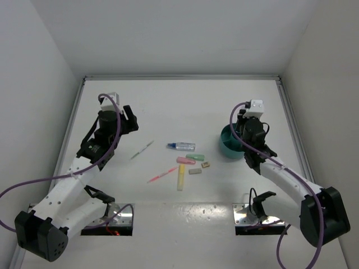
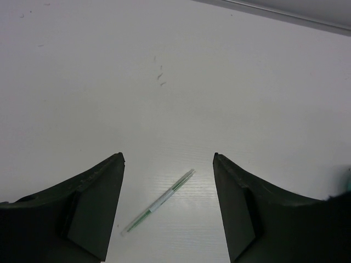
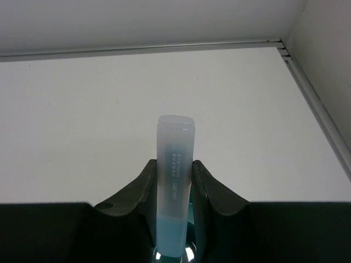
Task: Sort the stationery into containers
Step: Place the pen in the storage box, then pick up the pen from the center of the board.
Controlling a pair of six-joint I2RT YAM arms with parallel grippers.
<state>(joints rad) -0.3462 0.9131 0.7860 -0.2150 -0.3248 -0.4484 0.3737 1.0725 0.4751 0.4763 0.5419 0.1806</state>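
The right gripper [image 3: 174, 167] is clamped on a frosted blue-white tube [image 3: 175, 141], which stands upright between the fingers with teal showing just beneath it. In the overhead view that arm hangs over the round teal cup [image 1: 226, 148] at the right of the table [image 1: 168, 106].

The left gripper [image 2: 168, 160] hovers with its fingers spread wide and nothing between them. A thin white pen [image 2: 159, 207] with green marks lies on the table below.

Mid-table lie the rest:
- a blue-white marker [image 1: 180, 146]
- a green stick [image 1: 196, 157]
- a pink stick [image 1: 185, 161]
- a tan block [image 1: 206, 165]
- a grey block [image 1: 194, 171]
- a pink pen [image 1: 161, 175]
- a yellow highlighter [image 1: 180, 177]
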